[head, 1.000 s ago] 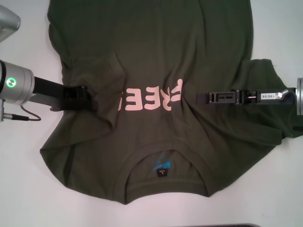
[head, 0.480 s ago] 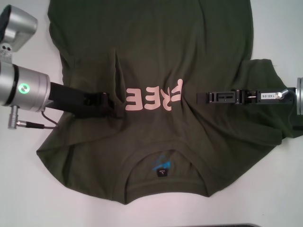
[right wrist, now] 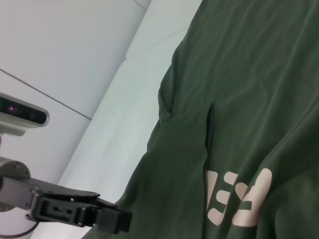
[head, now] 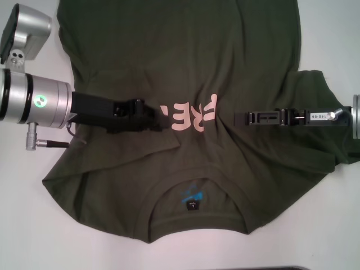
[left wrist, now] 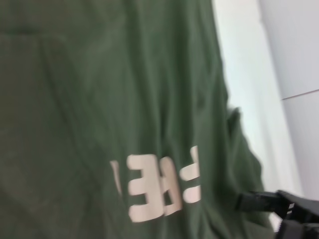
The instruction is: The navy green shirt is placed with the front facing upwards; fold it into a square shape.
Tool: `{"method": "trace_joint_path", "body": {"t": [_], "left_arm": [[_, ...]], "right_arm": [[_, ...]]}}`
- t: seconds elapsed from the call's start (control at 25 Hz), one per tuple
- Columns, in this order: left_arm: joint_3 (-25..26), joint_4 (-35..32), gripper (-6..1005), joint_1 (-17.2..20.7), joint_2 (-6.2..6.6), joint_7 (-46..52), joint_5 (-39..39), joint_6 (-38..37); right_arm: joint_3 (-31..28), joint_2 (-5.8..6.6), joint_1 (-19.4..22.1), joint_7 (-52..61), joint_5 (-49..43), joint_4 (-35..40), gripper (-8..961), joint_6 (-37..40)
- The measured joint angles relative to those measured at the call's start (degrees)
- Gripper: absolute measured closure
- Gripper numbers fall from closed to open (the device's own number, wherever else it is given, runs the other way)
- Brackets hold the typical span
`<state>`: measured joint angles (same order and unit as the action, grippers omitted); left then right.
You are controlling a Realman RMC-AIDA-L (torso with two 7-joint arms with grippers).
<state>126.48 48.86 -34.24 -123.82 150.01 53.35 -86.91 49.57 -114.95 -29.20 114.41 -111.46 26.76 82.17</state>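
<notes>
Dragging inward since the earlier frame, the left end effector (head: 151,116) carries the navy green shirt's (head: 185,50) side fold over the lettering; its grip cannot be told. Right end effector (head: 243,117) is at the cloth, grip unclear.

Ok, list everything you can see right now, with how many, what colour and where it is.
navy green shirt: one, dark olive, spread front-up across the table, collar nearest the robot.
chest lettering: one print, pale pink, mid-chest, partly covered by the left gripper.
neck label: one, black with blue print, inside the collar.
table: one, white, under the shirt.
left gripper: one, black on a silver wrist, over the shirt's left chest area.
right gripper: one, black, over the shirt's right side near the sleeve.
</notes>
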Motion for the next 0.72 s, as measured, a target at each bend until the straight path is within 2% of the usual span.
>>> {"method": "trace_joint_path", "body": {"t": [0.04,0.2,0.24,0.32,0.4,0.52,0.72], "left_arm": [[-0.01,-0.03,967,0.02,0.03,-0.47,1.13,-0.38],[0.13,0.09,820,-0.05,0.41,-0.70,1.63,-1.37],[2.03,0.71,783,0.05,1.25,-2.29,2.75,-3.54],[3.26,0.89,718,0.21,1.58,-3.49,3.61,-4.68],[8.39,1.09,652,1.16,2.09,-9.92,6.95,-10.14],[12.97,1.38,554,3.24,2.52,-18.18,8.86,-16.42],[13.50,1.89,387,7.80,3.05,-33.96,9.09,-22.78]], "right_arm": [[0.00,0.00,0.13,0.00,0.00,0.00,225,0.00],[-0.06,0.00,0.41,0.00,0.04,0.08,225,-0.11],[-0.07,0.00,0.44,0.00,0.05,0.17,225,-0.12],[-0.09,0.00,0.48,0.00,0.06,0.37,225,-0.09],[-0.09,0.00,0.48,-0.04,0.04,0.48,225,0.07],[-0.26,0.34,0.38,-0.12,0.20,0.58,225,0.33],[-3.51,0.52,0.21,-0.88,0.30,0.58,225,0.11]]}}
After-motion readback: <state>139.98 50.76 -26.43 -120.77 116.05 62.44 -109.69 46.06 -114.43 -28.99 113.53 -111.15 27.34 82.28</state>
